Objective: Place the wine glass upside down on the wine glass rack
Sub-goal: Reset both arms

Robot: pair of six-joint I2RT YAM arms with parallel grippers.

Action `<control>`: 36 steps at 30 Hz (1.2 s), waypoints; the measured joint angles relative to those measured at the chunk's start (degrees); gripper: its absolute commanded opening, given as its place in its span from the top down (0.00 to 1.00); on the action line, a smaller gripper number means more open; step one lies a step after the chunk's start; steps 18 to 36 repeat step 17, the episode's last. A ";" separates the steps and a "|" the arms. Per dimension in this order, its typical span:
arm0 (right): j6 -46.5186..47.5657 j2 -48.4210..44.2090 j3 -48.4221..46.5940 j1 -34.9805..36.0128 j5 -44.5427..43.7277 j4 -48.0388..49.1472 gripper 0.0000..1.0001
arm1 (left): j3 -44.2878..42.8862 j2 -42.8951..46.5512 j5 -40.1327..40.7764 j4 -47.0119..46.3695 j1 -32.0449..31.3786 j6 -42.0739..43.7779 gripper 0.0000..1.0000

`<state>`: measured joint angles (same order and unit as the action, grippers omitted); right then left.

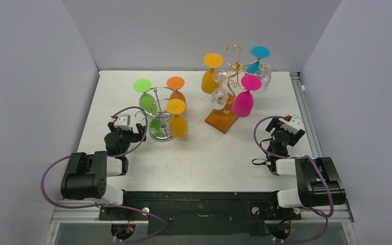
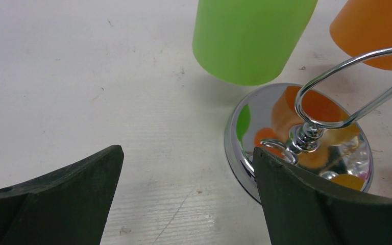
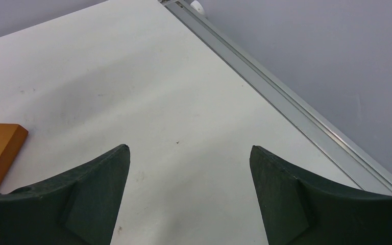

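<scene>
The job looks finished, or very nearly. No wine glass stands loose on the table point(image 1: 199, 158); every glass in view hangs bowl down from a rack.

The chrome rack point(image 1: 159, 109) on the left carries 3: a green glass point(image 1: 147, 101), an orange glass point(image 1: 175, 82) and a yellow glass point(image 1: 178, 125). The gold rack point(image 1: 233, 66) on its wooden base point(image 1: 221, 120) carries an amber glass point(image 1: 209, 81), a pink glass point(image 1: 242, 103), a blue glass point(image 1: 260, 52) and 2 clear glasses point(image 1: 219, 92). Which of these is the task's own glass I cannot tell.

The left gripper point(image 2: 187, 153) is wide open with nothing between its fingers. It sits low over the table, just beside the chrome rack's round mirrored foot point(image 2: 347, 153). The right gripper point(image 3: 190, 149) is also spread open and empty over bare table near the right-hand rail point(image 3: 286, 102), apart from the gold rack.

As I judge it, nothing is left to hang; at most the arms need drawing back clear of the racks.
</scene>
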<state>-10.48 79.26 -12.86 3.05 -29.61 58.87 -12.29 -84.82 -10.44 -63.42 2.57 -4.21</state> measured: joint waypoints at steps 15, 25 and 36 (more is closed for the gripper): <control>0.44 0.00 0.00 0.04 0.02 0.00 0.18 | 0.00 0.00 2.16 0.20 -0.04 0.42 0.04; 0.46 0.00 0.00 0.04 0.02 0.00 0.17 | 0.00 0.00 2.36 0.20 -0.13 0.42 0.04; 0.46 0.00 0.00 0.04 0.02 0.00 0.17 | 0.00 0.00 2.36 0.20 -0.13 0.42 0.04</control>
